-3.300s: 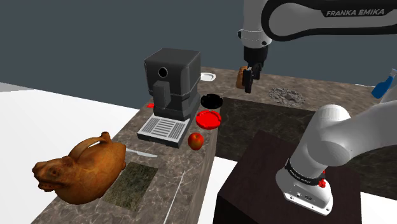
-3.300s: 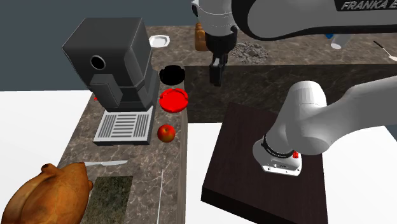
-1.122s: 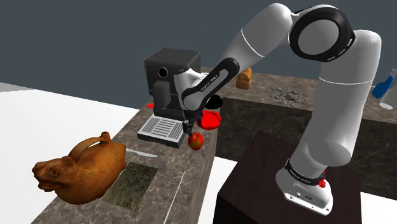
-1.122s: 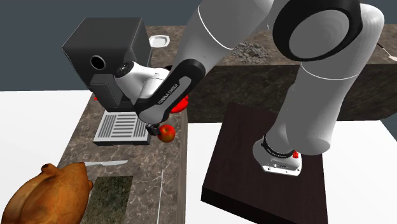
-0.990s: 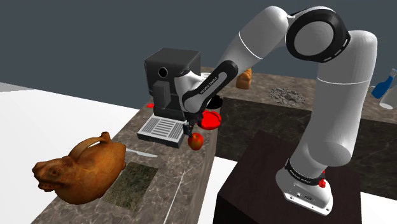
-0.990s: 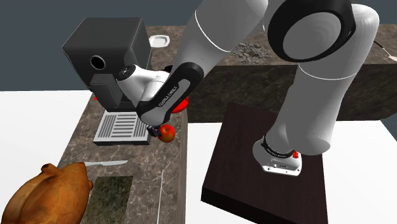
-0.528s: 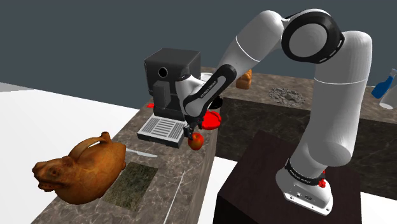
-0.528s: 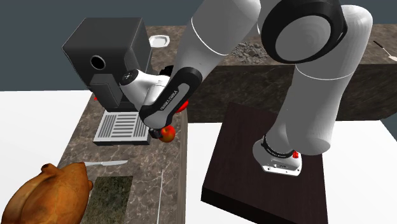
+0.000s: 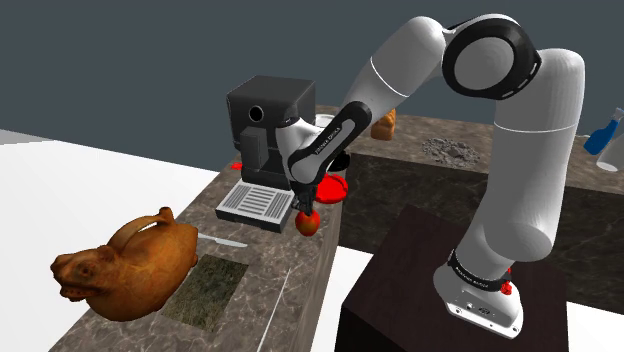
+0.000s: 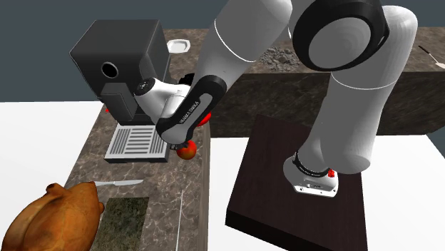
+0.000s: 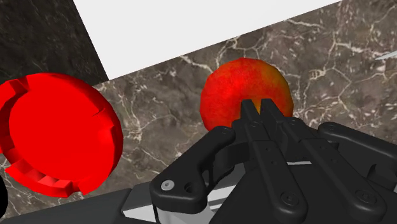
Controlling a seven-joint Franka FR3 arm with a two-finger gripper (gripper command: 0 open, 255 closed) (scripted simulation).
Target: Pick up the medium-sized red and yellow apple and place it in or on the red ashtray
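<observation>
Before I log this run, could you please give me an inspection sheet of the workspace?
Surface: marble counter, with a dark patch near the roast bird.
Job's things: apple on the counter near its edge; red ashtray beside it, apart, with nothing in it.
Clutter: coffee machine, brown roast bird, knife, blue bottle.
Hand: hand right at the apple's top, fingers together, not around it.
Cables: nothing seen.
Surroundings: white floor, dark grey backdrop, the arm's dark stand.

Apple (image 11: pixel 236 83) near ashtray (image 11: pixel 57 137), on counter (image 11: pixel 331 57)
</observation>
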